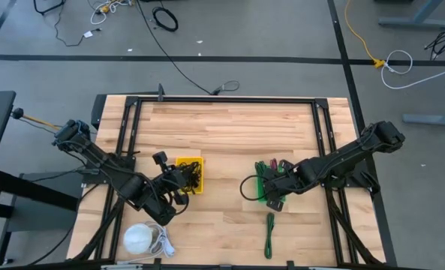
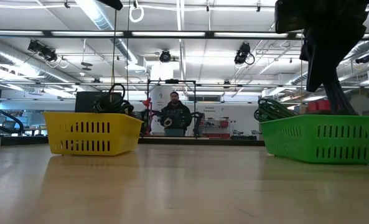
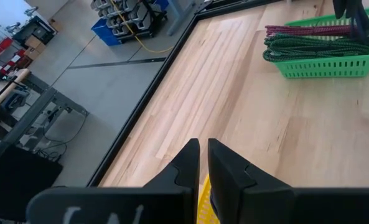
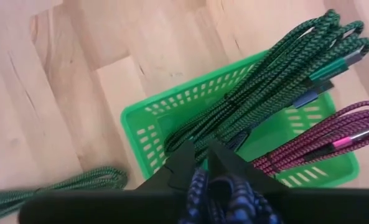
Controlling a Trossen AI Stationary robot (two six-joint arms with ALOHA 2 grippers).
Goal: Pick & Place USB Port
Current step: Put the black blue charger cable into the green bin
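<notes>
**Where the Right Gripper Stands Over the Green Basket**

While the right gripper (image 4: 204, 163) hangs above the green basket (image 4: 148, 134), a blue braided cable (image 4: 218, 193) shows right at the gripper, close under its tips. The gripper is nearly shut on that cable.

1. Directly below the right gripper, inside the basket, lie green braided cables (image 4: 265, 68), their plug ends reaching over the far rim.
2. Beside these, in the same basket, lie magenta braided cables (image 4: 333, 134).
3. Outside the basket, on the wooden table (image 1: 230, 127) and near the right gripper, lies a loose green cable (image 4: 60, 183).

The left gripper (image 3: 203, 165) waits above the yellow basket (image 1: 190, 160). Its fingers stand together with only a thin slit between them and carry a thin black cable. From this gripper, the green basket lies well ahead across bare table.
</notes>
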